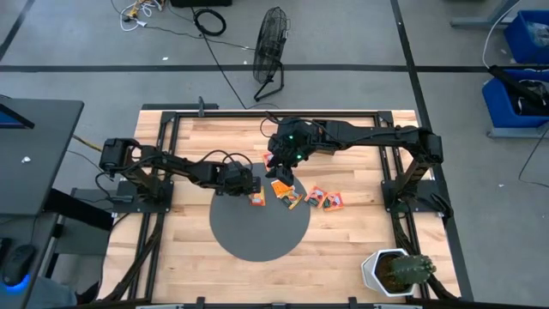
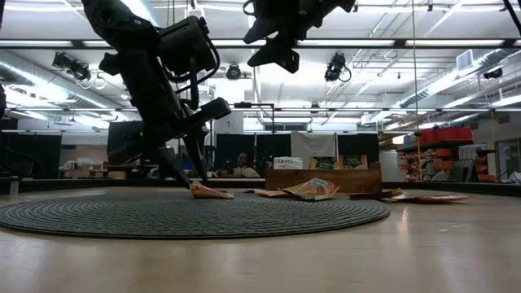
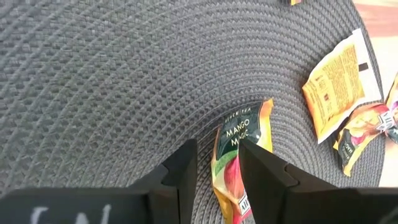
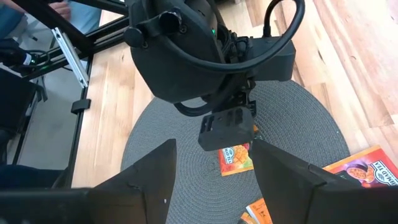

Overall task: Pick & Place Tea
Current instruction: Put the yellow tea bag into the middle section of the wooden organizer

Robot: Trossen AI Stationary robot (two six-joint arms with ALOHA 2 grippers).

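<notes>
1. Left gripper (image 3: 214, 171) was low over the grey mat (image 1: 244, 240), at its edge nearest the far rail, arm reaching in from the left side of the worktop (image 1: 171, 257).
2. Its jaws stood part open, straddling one edge of a "Mango Magic" packet (image 3: 239, 155); whether they pinched it or only touched it could not be told. In the low view the packet (image 2: 209, 192) lay on the mat w/ the fingertips at it.
3. Right gripper (image 4: 214, 180) hung above the worktop, well clear of the mat, looking down on the left gripper (image 4: 227, 127) and the packet (image 4: 235, 158). Jaws were part open, nothing btw. them.
4. Tea: one packet at the left gripper (image 1: 256, 199); two more orange ones on the mat's right part (image 1: 281, 186), (image 1: 292, 200); two further packets lay on bare wood just right of the mat (image 1: 316, 196), (image 1: 333, 201).
5. In the left wrist view a yellow-orange packet (image 3: 336, 87) lay face-down on the mat, near the mat's rim.
6. A wooden box (image 2: 322, 179) showed beyond the mat in the low view.
7. A potted cactus (image 1: 396, 271) stood at the worktop's near right corner.
</notes>
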